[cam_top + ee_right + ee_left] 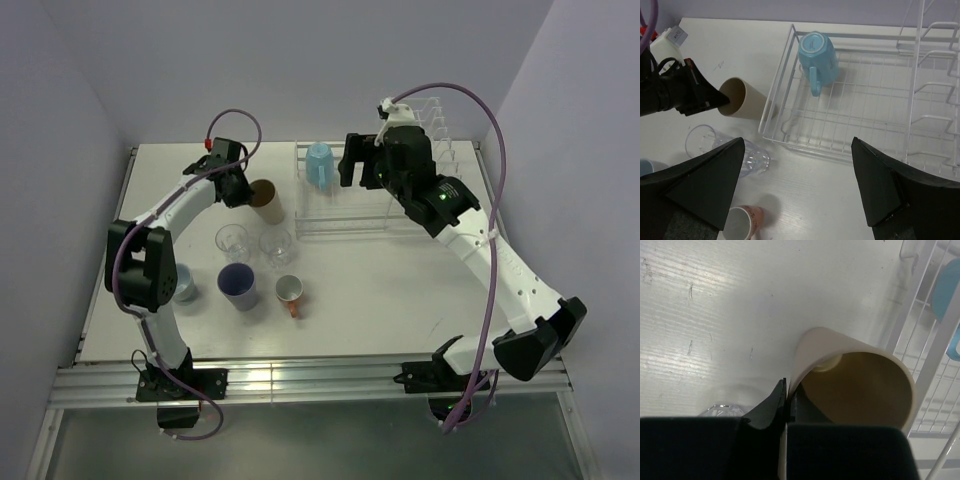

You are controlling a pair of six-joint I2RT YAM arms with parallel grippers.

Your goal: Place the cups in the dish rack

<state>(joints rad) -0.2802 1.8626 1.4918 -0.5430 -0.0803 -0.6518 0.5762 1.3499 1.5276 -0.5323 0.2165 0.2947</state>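
Note:
A tall tan cup (268,203) (860,385) (745,100) is on the table just left of the clear dish rack (345,218) (865,120). My left gripper (243,188) (789,390) is shut on its rim, one finger inside and one outside. A light blue cup (319,165) (817,52) sits upside down in the rack's low section. My right gripper (362,163) (797,185) hangs open above the rack's front left corner, holding nothing. On the table stand two clear glasses (231,241) (276,245), a purple cup (237,285), a grey-blue mug (183,283) and an orange-handled mug (290,292) (742,222).
The rack's taller section of upright dividers (435,125) stands at the back right. Its left wall (935,340) runs close beside the tan cup. A clear glass (705,142) stands just in front of that cup. Walls close in the table at the back and both sides.

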